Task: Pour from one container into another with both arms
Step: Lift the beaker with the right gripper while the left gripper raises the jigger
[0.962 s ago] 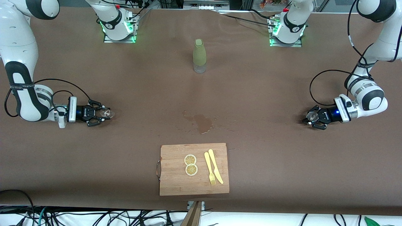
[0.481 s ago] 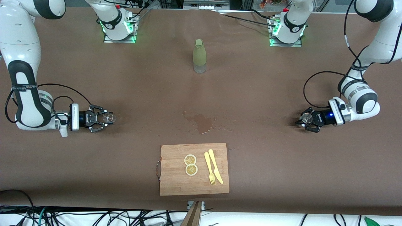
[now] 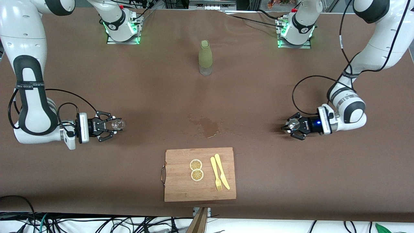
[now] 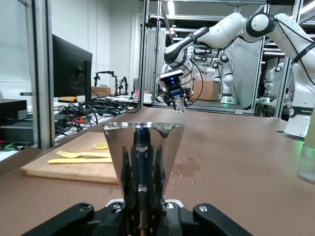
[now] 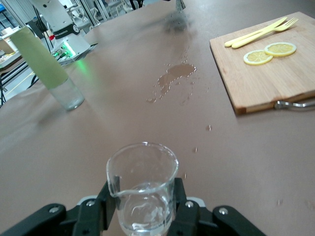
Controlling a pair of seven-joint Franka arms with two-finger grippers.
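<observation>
Gripping the upright glass cup point(image 5: 142, 189), the right gripper point(image 3: 108, 125) faces the left gripper point(image 3: 292, 125), clamped on the steel jigger point(image 4: 143, 158).

The front view looks down from high across the table point(image 3: 136, 97), facing both bases. Each wrist view sits low and close, looking along the tabletop — both share the cutting board point(image 4: 74, 169) point(image 5: 275, 73).

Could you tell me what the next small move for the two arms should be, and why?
Probably bring both grippers together over the wet patch: the right gripper holds the glass cup upright, the left gripper holds the jigger, and they are far apart.
</observation>
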